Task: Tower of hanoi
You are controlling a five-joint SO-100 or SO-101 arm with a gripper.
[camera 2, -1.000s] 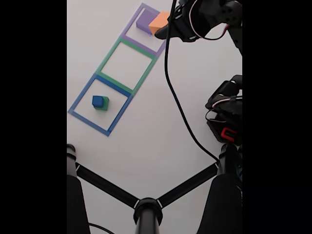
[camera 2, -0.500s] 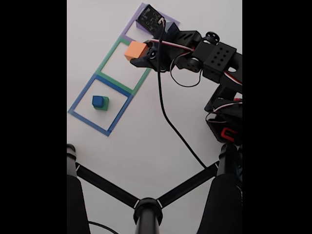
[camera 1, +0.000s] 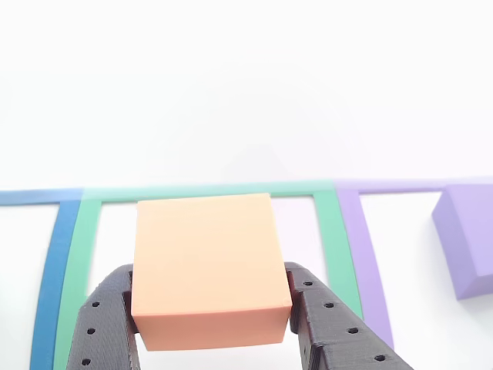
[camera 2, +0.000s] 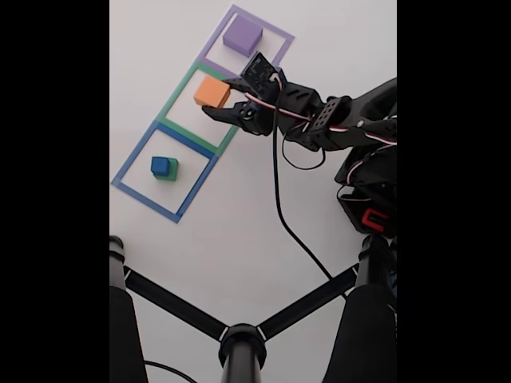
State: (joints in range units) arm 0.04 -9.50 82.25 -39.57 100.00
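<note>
The pincer [camera 1: 209, 327] is gripping the orange block [camera 1: 206, 266] between both fingers, low in the other view, over the green square outline [camera 2: 209, 98]. In the fixed view, the purple block [camera 2: 243, 36] is sitting in the purple outline [camera 2: 274, 33] at upper centre, while the blue block [camera 2: 161, 166], seemingly stacked on the green block [camera 2: 171, 171], is resting in the blue outline [camera 2: 132, 163] at left on the white table [camera 2: 255, 231].

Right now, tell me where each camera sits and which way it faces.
Other view: rides low behind the gripper, facing forward over the orange block toward the green outline; both black fingers show.
Fixed view: high above, looking down at the white table, the arm and three outlines.
Shared: orange block in the gripper, purple block.
</note>
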